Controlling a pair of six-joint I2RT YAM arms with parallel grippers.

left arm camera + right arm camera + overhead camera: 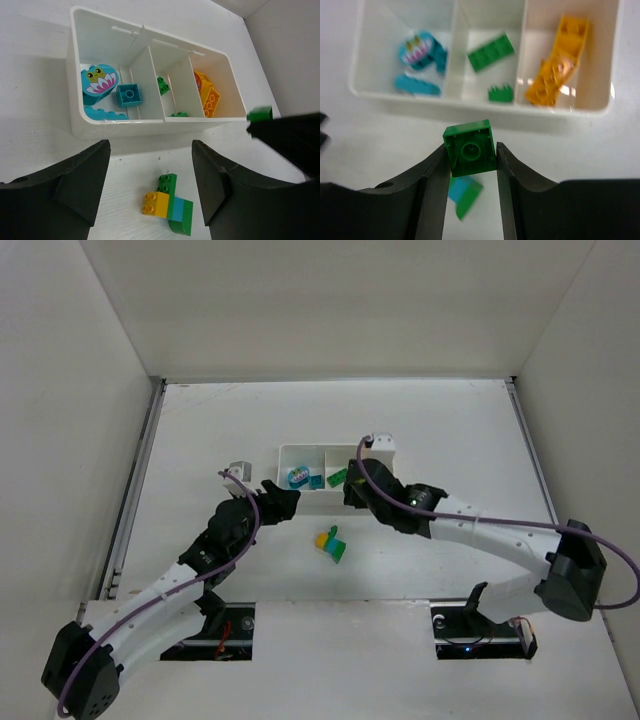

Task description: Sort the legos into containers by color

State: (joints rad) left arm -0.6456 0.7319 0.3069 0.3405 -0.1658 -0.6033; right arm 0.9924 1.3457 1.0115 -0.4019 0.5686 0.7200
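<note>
Tray [470, 102] spans the top of the right wrist view: teal legos [422, 52] left, green legos [491, 51] in the middle, orange legos [560, 60] right; just below it the right gripper [470, 155] pinches a green brick [470, 148]; the left gripper [150, 165] gapes wide, holding nothing – a loose yellow-teal-green cluster [167, 202] shows between its fingers at lower centre of the left wrist view.

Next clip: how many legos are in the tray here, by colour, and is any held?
Teal legos: 3
Green legos: 2
Orange legos: 2, overlapping
Total in the tray: 7
Held outside it: 1 green brick, in the right end effector
</note>
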